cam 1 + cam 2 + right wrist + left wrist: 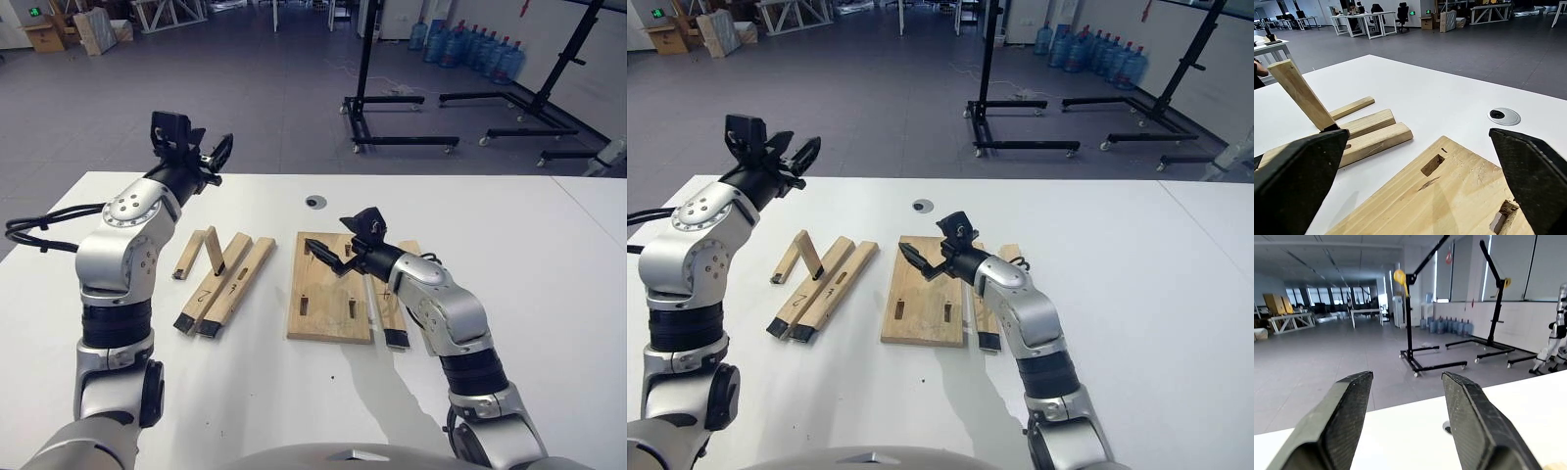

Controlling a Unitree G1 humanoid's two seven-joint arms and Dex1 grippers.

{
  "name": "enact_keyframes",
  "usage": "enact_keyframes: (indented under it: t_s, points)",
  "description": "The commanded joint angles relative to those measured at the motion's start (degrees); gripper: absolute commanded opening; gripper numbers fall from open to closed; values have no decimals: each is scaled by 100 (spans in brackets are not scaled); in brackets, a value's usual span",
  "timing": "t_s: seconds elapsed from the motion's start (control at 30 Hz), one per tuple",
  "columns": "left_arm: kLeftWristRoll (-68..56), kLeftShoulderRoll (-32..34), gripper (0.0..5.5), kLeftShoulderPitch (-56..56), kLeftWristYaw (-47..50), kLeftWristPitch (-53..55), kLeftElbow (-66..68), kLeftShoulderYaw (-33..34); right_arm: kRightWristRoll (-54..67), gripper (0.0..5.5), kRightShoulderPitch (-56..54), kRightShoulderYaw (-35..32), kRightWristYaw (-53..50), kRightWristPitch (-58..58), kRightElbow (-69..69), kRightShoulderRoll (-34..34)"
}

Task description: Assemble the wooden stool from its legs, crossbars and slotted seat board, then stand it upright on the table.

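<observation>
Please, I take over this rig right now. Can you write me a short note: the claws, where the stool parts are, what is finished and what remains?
Left claw: open, empty, raised above the table's far left part.
Right claw: open, empty, above the far end of the seat board.
Parts: the seat board lies flat in the middle. Two legs lie side by side on its left, with a crossbar standing up in a slot of one of them. More wooden pieces lie on its right, partly under the right arm.
Done: one crossbar is set into a leg.
Left: the rest of the assembly, then standing the stool upright.
</observation>
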Motion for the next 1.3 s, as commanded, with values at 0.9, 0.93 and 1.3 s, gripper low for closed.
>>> enact_keyframes:
  t_s: [0.9,0.93,1.3]
  points:
    - [-4364,1052,258,60,1747,3093,-1697,2646,13,525,472,-589,-112,-58,-491,-433]
    - [-4293,1216,258,425,1584,3171,-1774,2546,16,525,490,-640,-119,-51,-528,-470]
    - [-3883,2248,422,3245,-417,2833,-2503,1987,11,525,570,-794,-204,-106,-496,-530]
